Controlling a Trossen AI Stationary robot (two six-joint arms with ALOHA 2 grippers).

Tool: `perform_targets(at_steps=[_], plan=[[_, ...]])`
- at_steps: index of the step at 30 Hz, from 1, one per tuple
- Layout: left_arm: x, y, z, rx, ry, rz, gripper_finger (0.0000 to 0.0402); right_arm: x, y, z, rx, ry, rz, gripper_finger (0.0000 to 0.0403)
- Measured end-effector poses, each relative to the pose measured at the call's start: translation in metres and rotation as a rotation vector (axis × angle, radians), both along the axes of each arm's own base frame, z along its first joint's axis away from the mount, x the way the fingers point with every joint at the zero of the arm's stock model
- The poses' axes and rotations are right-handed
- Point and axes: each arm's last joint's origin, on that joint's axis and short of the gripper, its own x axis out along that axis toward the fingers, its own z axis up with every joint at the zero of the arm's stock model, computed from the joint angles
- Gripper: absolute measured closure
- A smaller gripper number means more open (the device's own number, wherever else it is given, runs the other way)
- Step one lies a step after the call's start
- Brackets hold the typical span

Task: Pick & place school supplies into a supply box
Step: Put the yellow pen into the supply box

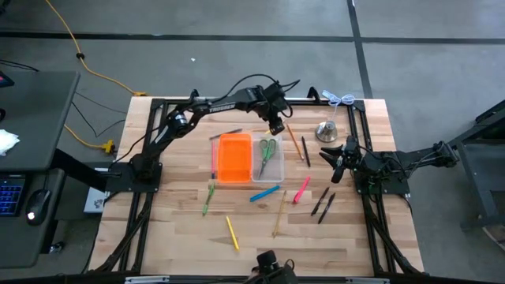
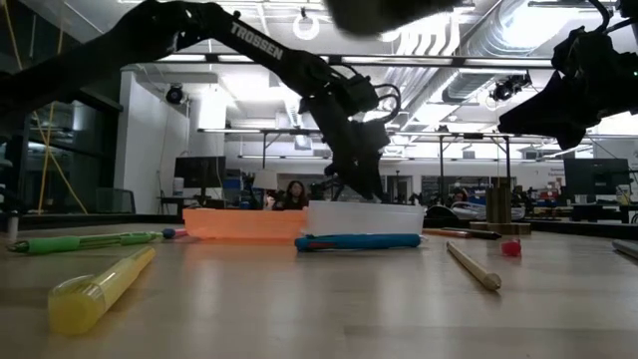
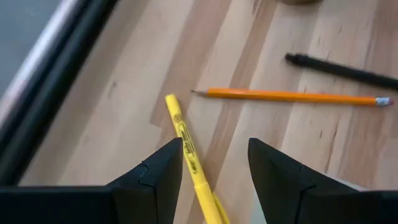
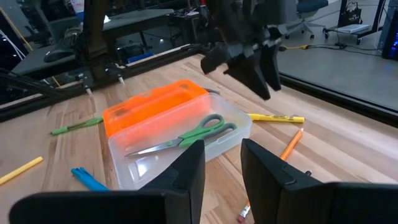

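The left gripper hovers at the twelve o'clock end of the clear tray of the supply box, jaws apart and straddling a yellow pen on the wood, apparently lined up to pinch it. The green-handled scissors already lie in that tray beside the orange half, while other pens and pencils are scattered toward six o'clock. The right gripper waits at three o'clock, jaws apart and empty.
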Motion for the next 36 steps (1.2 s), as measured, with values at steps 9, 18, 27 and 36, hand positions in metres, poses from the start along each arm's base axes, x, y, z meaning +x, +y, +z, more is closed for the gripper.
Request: perform_targets(at_steps=[9,18,27,36], plan=[[0.009,-0.007,-0.02,0.036,0.035,-0.047,0.0192,0.0,0.0,0.0,0.001,-0.001,0.0,0.032],[0.009,-0.005,-0.029,0.043,0.063,-0.046,0.0192,0.0,0.0,-0.001,0.037,-0.012,-0.012,0.032],[0.007,-0.007,-0.03,0.024,0.095,-0.043,0.0192,0.0,0.0,-0.001,0.037,-0.013,-0.013,0.032],[0.003,0.006,-0.03,-0.059,0.06,0.03,0.0192,0.0,0.0,-0.001,0.066,-0.026,-0.021,0.032]])
